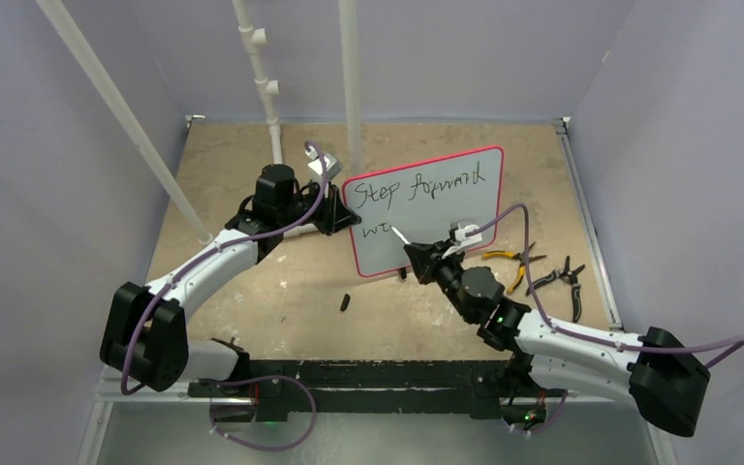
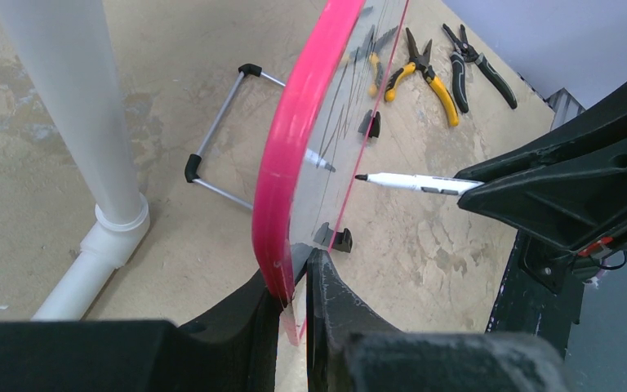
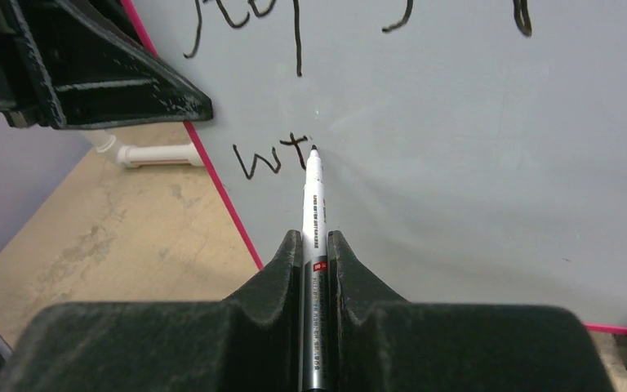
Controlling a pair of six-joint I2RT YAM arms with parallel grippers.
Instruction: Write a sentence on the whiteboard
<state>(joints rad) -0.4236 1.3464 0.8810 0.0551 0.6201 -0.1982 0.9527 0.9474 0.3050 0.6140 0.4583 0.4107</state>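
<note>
The whiteboard (image 1: pixel 446 218), white with a pink-red frame, stands upright on the table. Black writing (image 1: pixel 433 187) reads "Step forward" on its top line, with "wt" (image 1: pixel 376 230) below at the left. My left gripper (image 1: pixel 341 215) is shut on the board's left edge; the left wrist view shows its jaws clamped on the pink frame (image 2: pixel 282 188). My right gripper (image 1: pixel 417 254) is shut on a white marker (image 3: pixel 313 204). The marker's black tip hovers just off the board, right of the "wt" (image 3: pixel 271 157). The left wrist view shows a small gap between the marker's tip and its reflection in the board.
A small black marker cap (image 1: pixel 345 302) lies on the table in front of the board. Yellow-handled pliers (image 1: pixel 513 266) and dark pliers (image 1: pixel 562 279) lie right of the board. White pipes (image 1: pixel 269 87) stand at the back. The board's wire stand (image 2: pixel 212 139) is behind it.
</note>
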